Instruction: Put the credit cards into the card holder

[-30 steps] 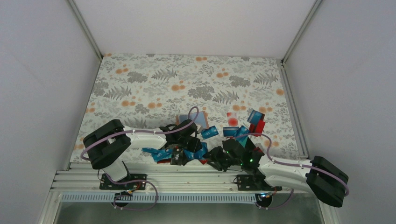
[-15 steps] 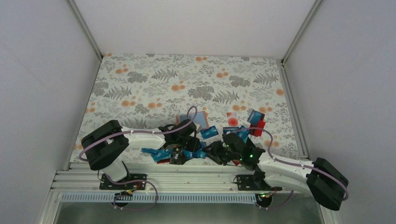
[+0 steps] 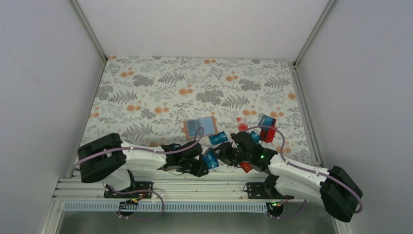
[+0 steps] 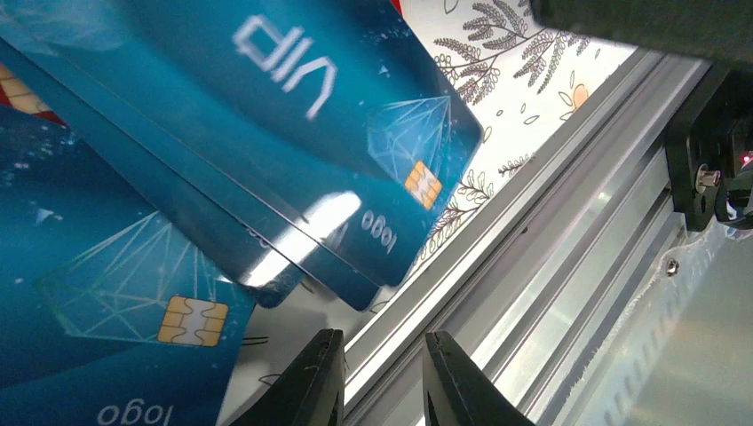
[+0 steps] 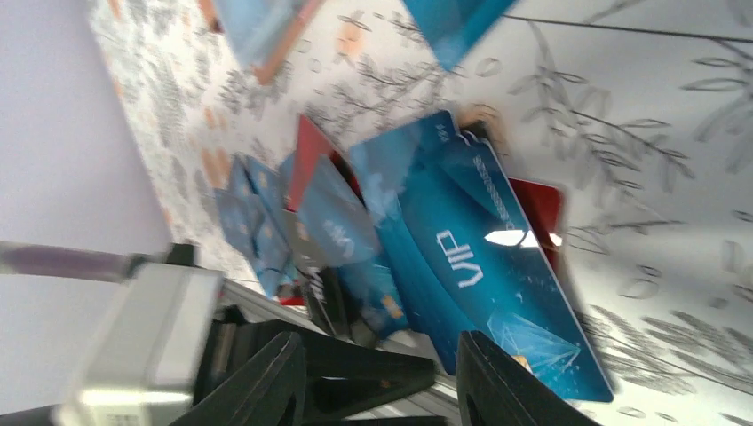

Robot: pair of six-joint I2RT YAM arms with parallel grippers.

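The tan-pink card holder [image 3: 187, 128] lies flat mid-table with a blue card [image 3: 205, 125] on it. Its tan edge [image 5: 286, 41] shows at the top of the right wrist view. Several blue, teal and red credit cards [image 3: 219, 138] are strewn near the front edge. My left gripper [image 3: 202, 169] is low by the front rail, open a little and holding nothing [image 4: 377, 377]. Overlapping blue "VIP" cards [image 4: 293, 115] lie just beyond it. My right gripper [image 3: 225, 155] is open [image 5: 382, 382] over a blue VIP card [image 5: 484, 266] and faces the left gripper.
An aluminium rail [image 4: 550, 231] runs along the table's near edge right beside the left fingers. A red card [image 3: 246, 167] lies under the right arm. More cards [image 3: 266, 127] sit right of the holder. White walls close in the flowered table [image 3: 160, 83].
The left arm has dropped toward the front rail and uncovered the card holder. The right gripper has moved away from the front edge, in over the cards.
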